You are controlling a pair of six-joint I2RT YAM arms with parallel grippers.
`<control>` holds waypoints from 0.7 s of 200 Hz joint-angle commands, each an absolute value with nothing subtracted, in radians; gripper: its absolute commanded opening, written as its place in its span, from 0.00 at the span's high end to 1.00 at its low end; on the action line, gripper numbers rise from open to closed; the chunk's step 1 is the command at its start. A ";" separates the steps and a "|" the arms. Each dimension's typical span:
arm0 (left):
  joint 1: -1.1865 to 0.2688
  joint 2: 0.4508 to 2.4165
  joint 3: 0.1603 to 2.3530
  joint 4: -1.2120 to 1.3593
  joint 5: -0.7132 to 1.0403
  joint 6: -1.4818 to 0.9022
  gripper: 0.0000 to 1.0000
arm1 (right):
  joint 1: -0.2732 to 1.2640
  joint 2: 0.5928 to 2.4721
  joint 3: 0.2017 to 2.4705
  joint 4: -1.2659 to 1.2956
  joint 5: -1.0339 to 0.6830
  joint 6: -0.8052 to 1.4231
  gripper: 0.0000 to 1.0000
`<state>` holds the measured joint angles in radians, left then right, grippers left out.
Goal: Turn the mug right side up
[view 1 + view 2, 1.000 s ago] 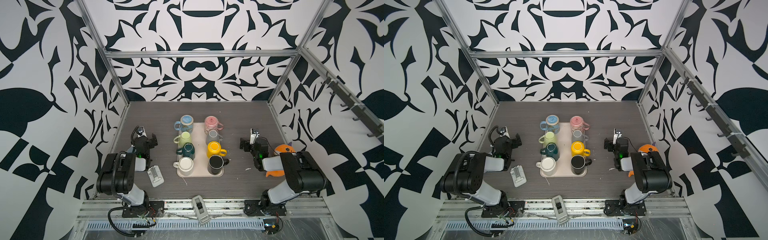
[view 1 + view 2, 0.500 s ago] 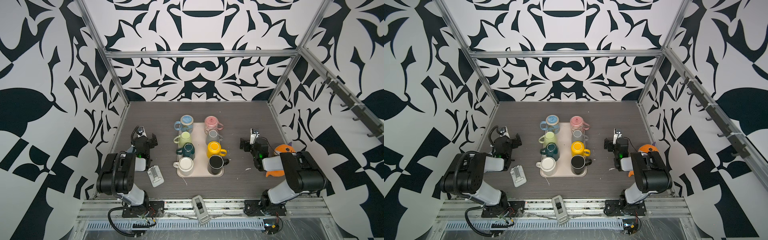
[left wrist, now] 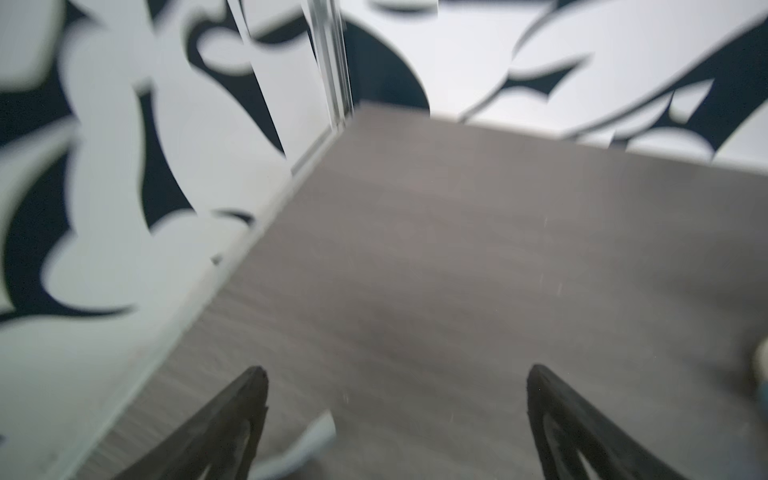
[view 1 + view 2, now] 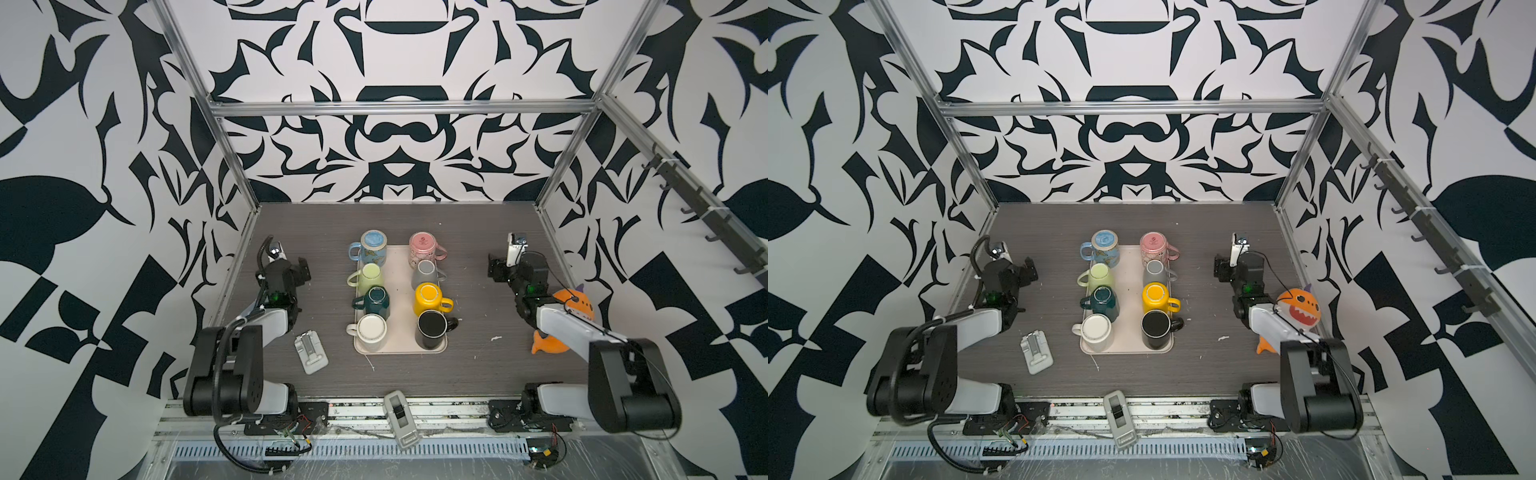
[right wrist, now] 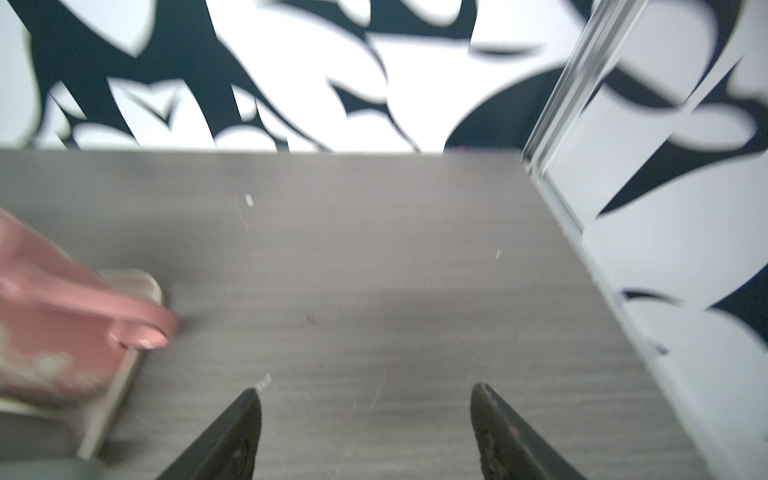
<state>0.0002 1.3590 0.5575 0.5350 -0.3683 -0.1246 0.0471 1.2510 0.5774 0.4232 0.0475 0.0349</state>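
- We are finding little but the arms changed from a second ago. In both top views the 2 arms are rising, on either side of the beige rectangular plastic tray [image 4: 401, 316]. The 8 ceramic mugs [image 4: 428, 296] are standing in the same 2 columns of 4.
- Another sign of change is appearing in the wrist views. Both are smeared, so we are judging that the arms are just beginning to move.
- The left gripper [image 3: 397, 374] is hanging wide open over the bare dark grey wood-grain table [image 4: 478, 232], holding nothing.
- The right gripper [image 5: 365, 390] is also open and empty, its jaws spread a little less than the left's.
- The mugs are sitting on the tray in the middle of the table, between the arms and well apart from both grippers. Most are showing their bases upward. The task is not naming 1 of them, so we cannot tell which is meant.
- The pink glazed mug [image 4: 421, 247], at the tray's far right corner, is lying nearest the right gripper, with its handle pointing right.
- We are reading this as the task not yet begun, with every mug untouched and the approach ahead.
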 commanded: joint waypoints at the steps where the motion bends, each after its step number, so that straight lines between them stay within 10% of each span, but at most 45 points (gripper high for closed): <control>1: 0.000 1.231 0.670 0.235 -0.384 -0.221 0.03 | 0.049 1.151 0.640 0.210 0.045 0.144 0.20; 140: -0.003 0.866 0.786 -0.325 -0.103 -0.954 0.02 | 0.118 1.226 0.867 -0.140 -0.227 0.908 0.55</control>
